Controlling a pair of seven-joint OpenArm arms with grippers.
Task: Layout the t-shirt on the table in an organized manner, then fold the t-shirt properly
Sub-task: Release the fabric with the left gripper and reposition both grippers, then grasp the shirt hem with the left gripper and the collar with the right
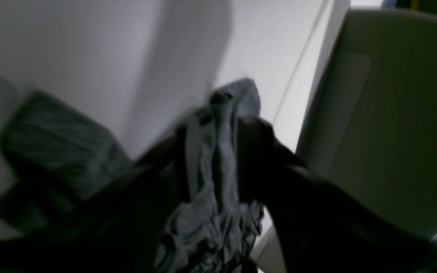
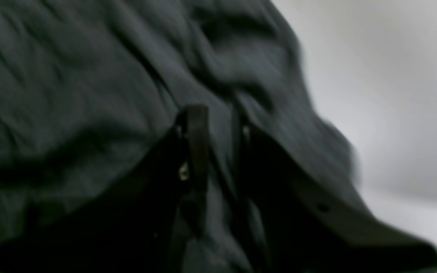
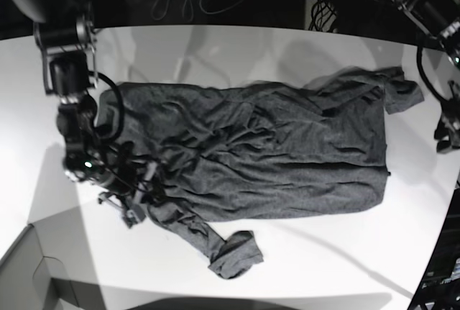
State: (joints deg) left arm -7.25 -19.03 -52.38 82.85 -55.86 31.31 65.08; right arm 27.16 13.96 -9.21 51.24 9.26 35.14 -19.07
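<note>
The base view alone takes in the whole t-shirt [image 3: 273,155]: a dark heather-grey knit, spread lengthwise across the white desk [image 3: 215,51], rumpled with creases through the middle. One short sleeve [image 3: 233,252] trails toward the near edge and curls over itself; the other sleeve [image 3: 402,93] lies at the far right corner. This view also shows cables and a blue box along the dark back edge, and a grey box corner [image 3: 29,274] at the lower left. No writing or brand can be read anywhere; the shirt is plain.

The right claw [image 3: 133,206] sits at the shirt's left end in the base view, low over the cloth beside the trailing sleeve. Its wrist camera shows what the overhead cannot: the two black fingers [image 2: 197,140] stand narrowly apart with soft wrinkled fabric running up between them, so the right claw [image 2: 218,129] seems to have the t-shirt [image 2: 89,76] pinched, though the blur makes it hard to be certain.

The left wrist view is clearer on this point: the left claw [image 1: 218,151] is part open and empty, the t-shirt's crumpled folds seen beyond the dark fingers [image 1: 252,151], with the smooth white desk [image 1: 89,45] behind. The base view shows only part of that arm at the right edge, near the far sleeve.
</note>
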